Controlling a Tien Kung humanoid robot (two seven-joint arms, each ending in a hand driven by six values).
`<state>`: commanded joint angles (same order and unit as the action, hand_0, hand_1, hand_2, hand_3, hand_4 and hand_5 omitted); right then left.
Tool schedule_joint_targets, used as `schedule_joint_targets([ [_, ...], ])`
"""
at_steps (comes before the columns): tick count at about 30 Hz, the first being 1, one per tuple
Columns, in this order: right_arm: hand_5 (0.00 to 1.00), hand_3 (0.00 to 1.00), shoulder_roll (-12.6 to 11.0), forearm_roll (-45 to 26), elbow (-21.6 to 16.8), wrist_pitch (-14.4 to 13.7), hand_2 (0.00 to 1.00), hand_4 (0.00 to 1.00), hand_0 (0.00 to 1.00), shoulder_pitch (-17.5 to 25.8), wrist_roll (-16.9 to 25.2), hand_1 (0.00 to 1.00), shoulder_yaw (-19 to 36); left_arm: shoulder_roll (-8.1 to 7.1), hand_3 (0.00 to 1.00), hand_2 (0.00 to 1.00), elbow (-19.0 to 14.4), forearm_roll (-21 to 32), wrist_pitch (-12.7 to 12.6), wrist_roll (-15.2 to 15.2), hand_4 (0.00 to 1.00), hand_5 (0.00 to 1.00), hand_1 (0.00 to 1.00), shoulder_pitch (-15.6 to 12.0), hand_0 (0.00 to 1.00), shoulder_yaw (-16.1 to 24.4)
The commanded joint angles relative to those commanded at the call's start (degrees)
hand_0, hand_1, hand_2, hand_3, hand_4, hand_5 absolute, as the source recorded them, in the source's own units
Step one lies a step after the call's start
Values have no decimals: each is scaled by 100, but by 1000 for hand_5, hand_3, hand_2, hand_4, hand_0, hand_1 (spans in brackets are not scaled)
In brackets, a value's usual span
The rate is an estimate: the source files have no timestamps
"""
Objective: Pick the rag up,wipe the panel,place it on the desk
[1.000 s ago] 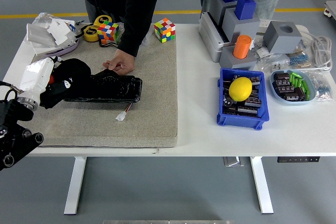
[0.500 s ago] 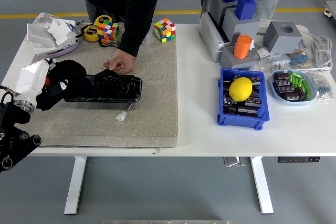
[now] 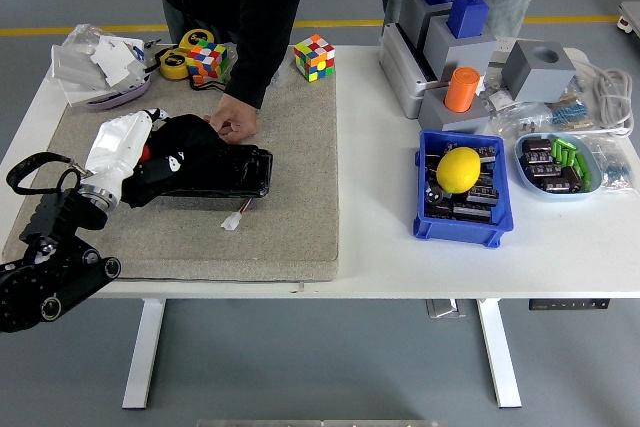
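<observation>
Left hand (image 3: 165, 152) curled on black rag (image 3: 185, 142), pressed onto black panel (image 3: 215, 169) lying beneath and just right of it. Person's hand (image 3: 235, 119) steadying panel's far edge, just beyond.

Around the panel (image 3: 205, 169) the mat (image 3: 290, 217) lies bare toward the table's near edge, save a small white connector (image 3: 234, 221). The far side is blocked by a person's hand (image 3: 235, 121) (touching the panel). The far-left corner holds cubes (image 3: 205, 59) and tape (image 3: 180, 59).
</observation>
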<state>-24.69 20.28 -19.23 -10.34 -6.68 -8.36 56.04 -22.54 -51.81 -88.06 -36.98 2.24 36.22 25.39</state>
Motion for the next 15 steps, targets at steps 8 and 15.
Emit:
schedule_joint_targets([
  [8,599,631,-17,2,6,21,699,998,746,-1,-8,676,-43,167,651,310,-187,-52,0,67,556,36,91,105,175,-436],
  [15,599,632,-33,9,0,25,699,998,746,-8,-21,676,-68,227,651,309,-325,-108,0,123,556,37,91,167,176,-571],
])
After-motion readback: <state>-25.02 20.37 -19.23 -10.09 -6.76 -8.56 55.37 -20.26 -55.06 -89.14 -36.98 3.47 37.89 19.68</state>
